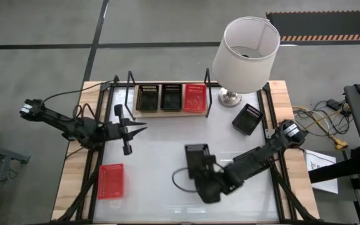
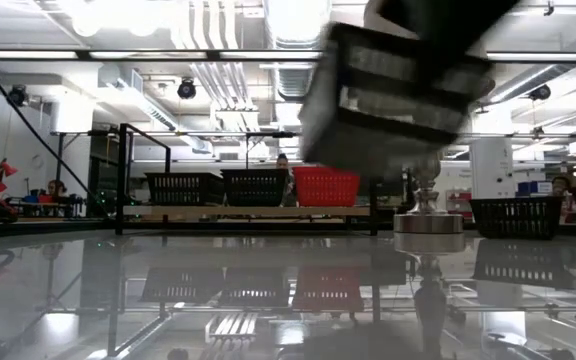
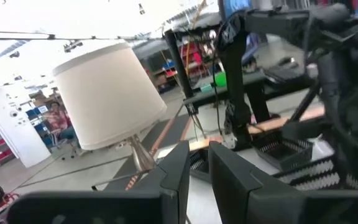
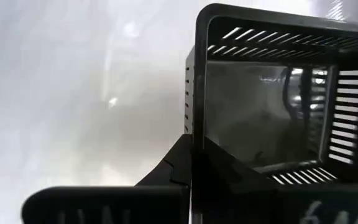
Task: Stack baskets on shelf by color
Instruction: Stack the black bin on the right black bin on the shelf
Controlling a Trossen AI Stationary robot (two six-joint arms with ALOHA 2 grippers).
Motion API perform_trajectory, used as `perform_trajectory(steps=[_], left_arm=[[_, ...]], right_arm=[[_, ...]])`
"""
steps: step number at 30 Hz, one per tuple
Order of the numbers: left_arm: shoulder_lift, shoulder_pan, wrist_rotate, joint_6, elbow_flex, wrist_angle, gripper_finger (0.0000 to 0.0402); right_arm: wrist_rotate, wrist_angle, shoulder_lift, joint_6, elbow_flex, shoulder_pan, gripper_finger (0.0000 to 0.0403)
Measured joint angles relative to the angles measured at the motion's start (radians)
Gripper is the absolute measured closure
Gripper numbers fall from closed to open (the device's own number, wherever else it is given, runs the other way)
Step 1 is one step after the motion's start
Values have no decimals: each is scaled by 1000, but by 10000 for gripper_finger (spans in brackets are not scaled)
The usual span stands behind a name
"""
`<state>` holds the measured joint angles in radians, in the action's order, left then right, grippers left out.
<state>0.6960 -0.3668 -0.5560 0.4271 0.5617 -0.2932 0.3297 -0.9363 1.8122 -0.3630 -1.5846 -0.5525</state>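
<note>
The right end effector (image 4: 192, 171) is clamped on the rim of a black basket (image 1: 197, 157), one finger inside the wall and one outside, as the right wrist view shows; in the high view this basket sits near the middle front of the counter (image 1: 161, 134), and the low view shows it lifted clear of the surface, tilted and blurred, with its lower edges hard to make out. Its long axis seems to run front to back, though the arm hides part of it. The left end effector (image 1: 141, 128) hovers above the counter's left half, pointing toward the centre, its fingers (image 3: 180, 167) close together with only a thin slit between them, gripping nothing. On the shelf (image 1: 170, 113) at the back stand three baskets in a row, two black baskets (image 1: 159, 97) on the left and a red basket (image 1: 194, 97) on the right, each with its long axis front to back. Another red basket (image 1: 110, 181) lies at the counter's front left, long axis front to back. A further black one (image 1: 247, 119) lies turned at an angle beside the lamp (image 1: 245, 53), whose shade hides part of the counter's back right.
</note>
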Motion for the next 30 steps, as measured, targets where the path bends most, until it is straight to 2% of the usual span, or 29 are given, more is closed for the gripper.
perform_trajectory(steps=[9, 19, 21, 26, 30], left_arm=[[-16, 0, 0, 8, -12, 2, 357], [-36, 0, 0, 100, -11, -12, 357], [-43, 0, 0, 119, -11, -13, 357], [-63, 0, -1, 139, -11, -13, 357], [-69, 0, -2, 140, -11, -12, 357]], right_arm=[[91, 8, 0, 325, -131, 219, 394], [86, 64, 2, 542, -233, 481, 394], [69, 102, 3, 568, -237, 524, 394], [-75, 215, 11, 609, -229, 624, 394], [-96, 260, 39, 630, -228, 671, 394]])
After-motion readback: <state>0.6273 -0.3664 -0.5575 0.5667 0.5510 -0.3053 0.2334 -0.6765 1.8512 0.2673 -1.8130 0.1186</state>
